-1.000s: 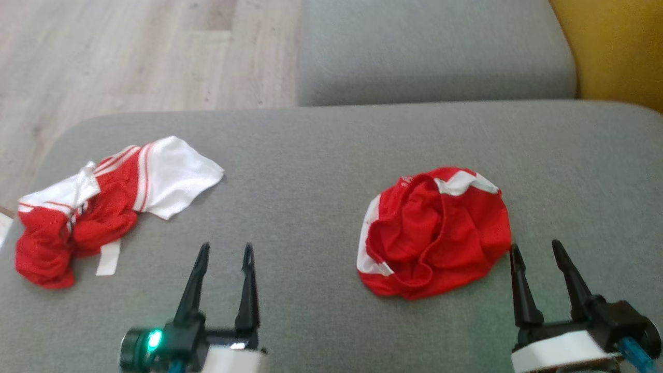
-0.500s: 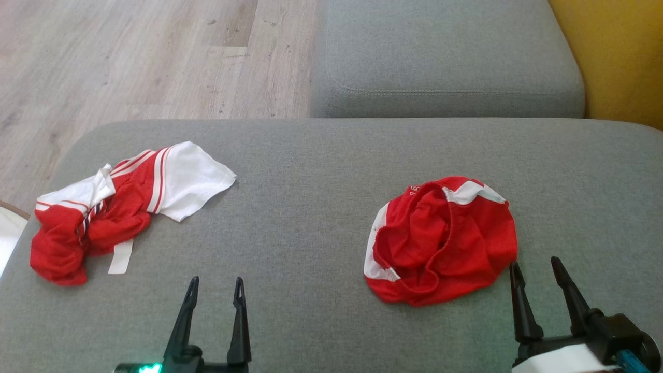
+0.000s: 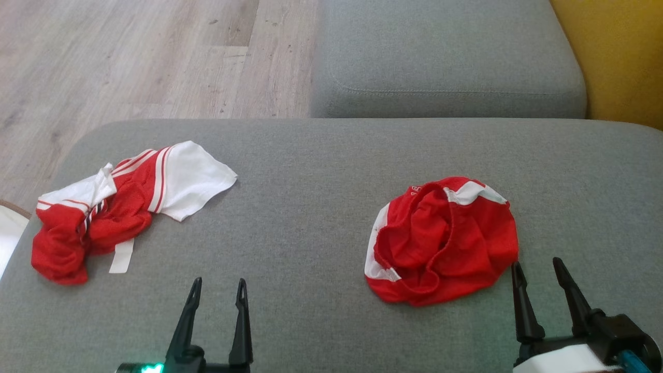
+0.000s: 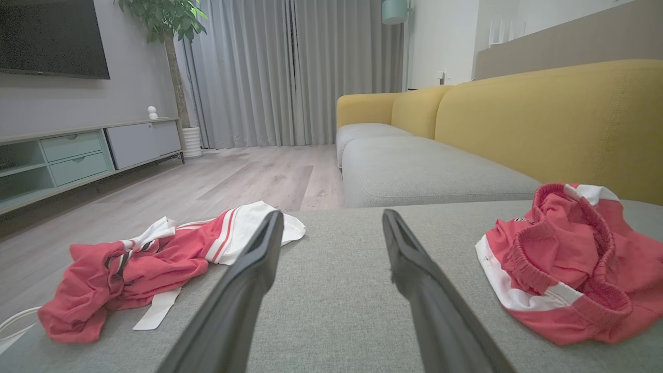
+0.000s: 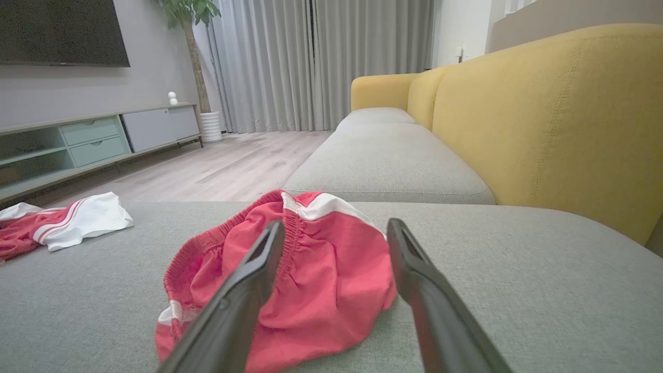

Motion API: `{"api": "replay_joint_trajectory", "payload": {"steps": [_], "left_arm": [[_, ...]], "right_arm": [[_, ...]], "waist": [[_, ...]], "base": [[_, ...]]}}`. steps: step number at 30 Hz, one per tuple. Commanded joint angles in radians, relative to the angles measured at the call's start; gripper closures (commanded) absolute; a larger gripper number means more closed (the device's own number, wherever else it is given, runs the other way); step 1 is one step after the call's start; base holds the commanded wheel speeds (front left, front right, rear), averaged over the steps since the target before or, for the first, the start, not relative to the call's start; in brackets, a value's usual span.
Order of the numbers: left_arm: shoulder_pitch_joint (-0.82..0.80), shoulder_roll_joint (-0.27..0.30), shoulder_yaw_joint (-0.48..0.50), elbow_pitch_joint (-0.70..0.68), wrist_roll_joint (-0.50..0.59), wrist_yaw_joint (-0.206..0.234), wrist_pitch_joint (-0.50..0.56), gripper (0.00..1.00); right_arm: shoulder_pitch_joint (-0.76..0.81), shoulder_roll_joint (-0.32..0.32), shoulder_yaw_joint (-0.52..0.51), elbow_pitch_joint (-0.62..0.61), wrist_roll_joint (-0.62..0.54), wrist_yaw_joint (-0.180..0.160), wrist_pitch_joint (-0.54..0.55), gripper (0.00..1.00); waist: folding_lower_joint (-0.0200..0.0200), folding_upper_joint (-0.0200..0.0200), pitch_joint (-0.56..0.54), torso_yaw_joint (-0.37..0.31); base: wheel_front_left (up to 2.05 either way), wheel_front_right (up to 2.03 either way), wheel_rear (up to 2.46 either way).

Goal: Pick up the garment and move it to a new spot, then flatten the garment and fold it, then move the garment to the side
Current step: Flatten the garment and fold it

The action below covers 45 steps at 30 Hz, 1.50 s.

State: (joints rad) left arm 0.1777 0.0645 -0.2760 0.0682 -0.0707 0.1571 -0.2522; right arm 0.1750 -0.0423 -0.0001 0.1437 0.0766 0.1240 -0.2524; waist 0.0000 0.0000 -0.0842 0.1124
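Nothing here can be read. The red shorts (image 3: 456,243) carry a white mark (image 3: 413,190) on the far edge of the waistband, near the white stripe, but it is too small and blurred to tell letters from numbers. The white strip (image 3: 121,257) sticking out from the near edge of the red and white jersey (image 3: 124,204) looks blank.

Grey sofa seat (image 3: 445,62), wooden floor (image 3: 129,57)
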Motion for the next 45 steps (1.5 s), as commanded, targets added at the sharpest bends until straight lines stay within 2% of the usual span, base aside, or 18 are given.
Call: {"api": "replay_joint_trajectory", "payload": {"steps": [1,18,25,31,39,45], "left_arm": [[-0.049,-0.012,0.036,-0.025,0.002,-0.001,-0.009,0.0],[-0.056,-0.013,0.037,-0.017,0.035,-0.003,-0.01,0.0],[-0.112,-0.014,-0.009,-0.012,0.013,-0.036,-0.01,0.0],[-0.236,-0.014,-0.105,0.033,-0.129,-0.053,-0.01,0.0],[-0.48,-0.014,-0.341,0.16,-0.421,-0.095,-0.005,0.0],[-0.674,-0.014,-0.466,0.221,-0.51,-0.079,-0.008,0.0]], "right_arm": [[-0.034,-0.008,0.024,-0.028,0.003,0.007,-0.009,0.0],[-0.037,-0.008,0.038,-0.023,-0.002,0.007,-0.009,0.0],[-0.048,-0.008,0.061,-0.03,-0.015,0.007,-0.009,0.0],[-0.072,-0.008,0.091,-0.038,-0.038,0.007,-0.009,0.0],[-0.115,-0.008,0.102,-0.06,-0.049,0.007,-0.009,0.0],[-0.156,-0.008,0.115,-0.071,-0.052,0.007,-0.009,0.0]], "waist": [[0.0,0.0,0.0,0.001],[0.0,0.0,-0.005,-0.017],[0.0,0.0,0.021,-0.071],[0.0,0.0,0.064,-0.133],[0.0,0.0,0.148,-0.208],[0.0,0.0,0.218,-0.258]], "base": [[0.0,0.0,0.0],[0.0,0.0,0.0],[0.0,0.0,0.0],[0.0,0.0,0.0],[0.0,0.0,0.0],[0.0,0.0,0.0]]}}
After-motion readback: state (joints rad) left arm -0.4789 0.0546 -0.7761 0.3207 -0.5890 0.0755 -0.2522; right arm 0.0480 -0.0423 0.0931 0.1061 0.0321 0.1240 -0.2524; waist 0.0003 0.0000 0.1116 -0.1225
